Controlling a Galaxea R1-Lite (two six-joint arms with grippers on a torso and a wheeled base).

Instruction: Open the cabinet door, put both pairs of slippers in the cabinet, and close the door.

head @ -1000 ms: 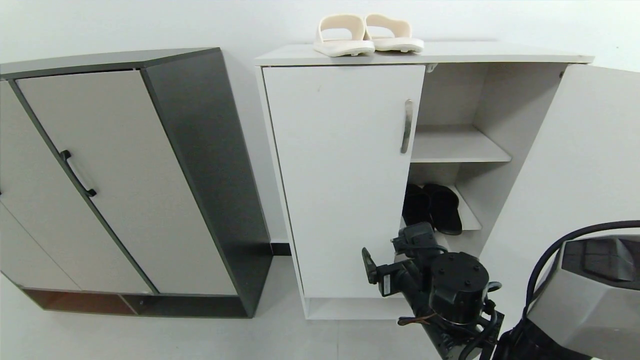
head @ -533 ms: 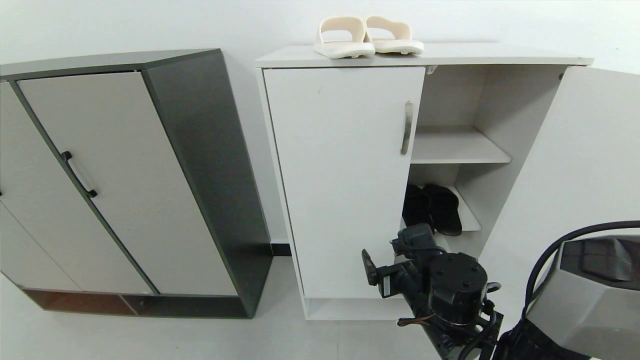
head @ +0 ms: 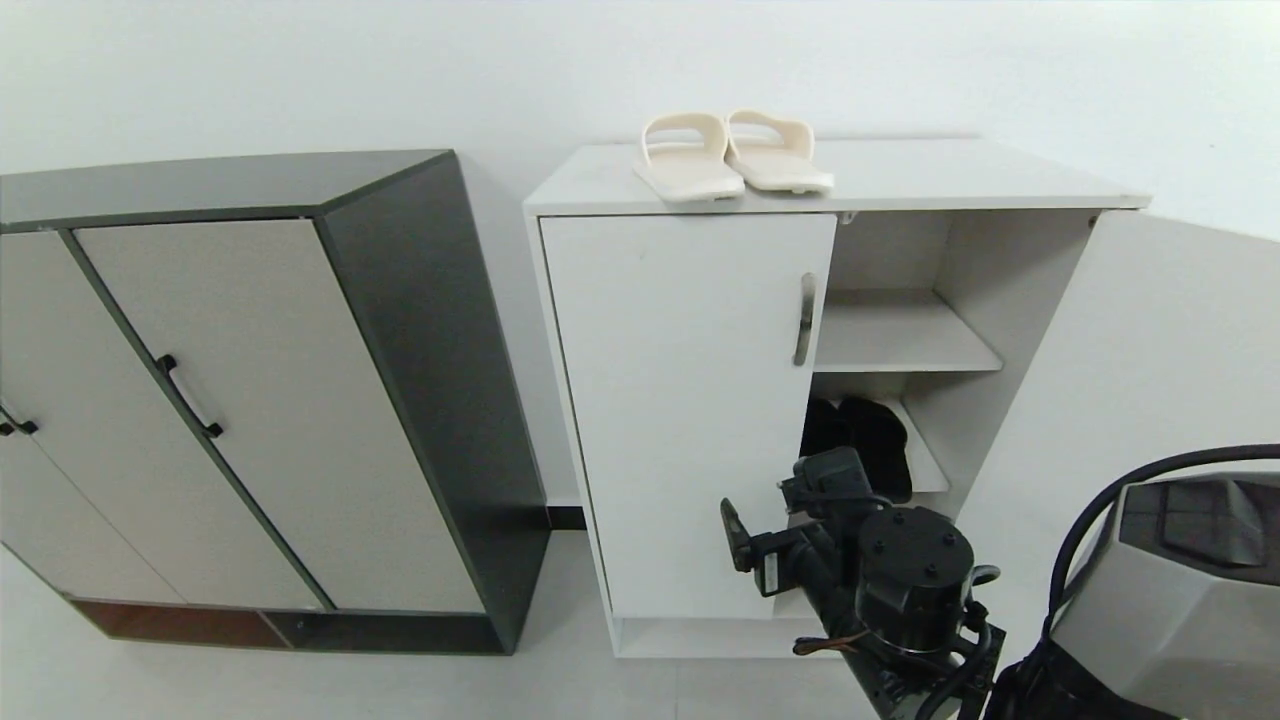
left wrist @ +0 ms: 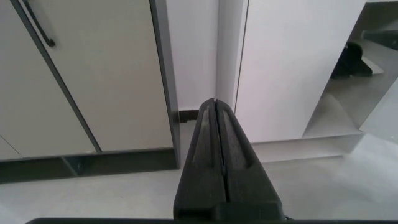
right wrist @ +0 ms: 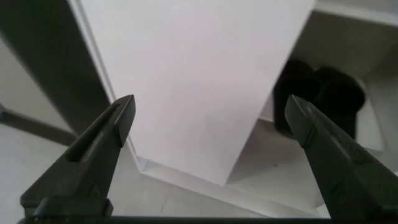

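Note:
A cream pair of slippers (head: 735,155) lies on top of the white cabinet (head: 690,400). The cabinet's left door is closed and its right door (head: 1150,360) stands swung wide. A black pair of slippers (head: 865,440) rests on the lower shelf inside, dark also in the right wrist view (right wrist: 323,99) and in the left wrist view (left wrist: 351,59). My right gripper (head: 780,510) hangs open and empty before the closed door's lower part, its fingers spread wide (right wrist: 210,106). My left gripper (left wrist: 215,107) is shut on nothing, held well above the floor, facing the gap between the two cabinets.
A dark cabinet (head: 300,400) with grey doors and black handles stands left of the white one, a narrow gap between them. The upper shelf (head: 900,340) of the open compartment is bare. Pale floor (head: 400,690) runs in front of both cabinets.
The whole head picture has shifted downward, so the camera moved; the cabinets and slippers keep their places. The right gripper stays open at the same spot.

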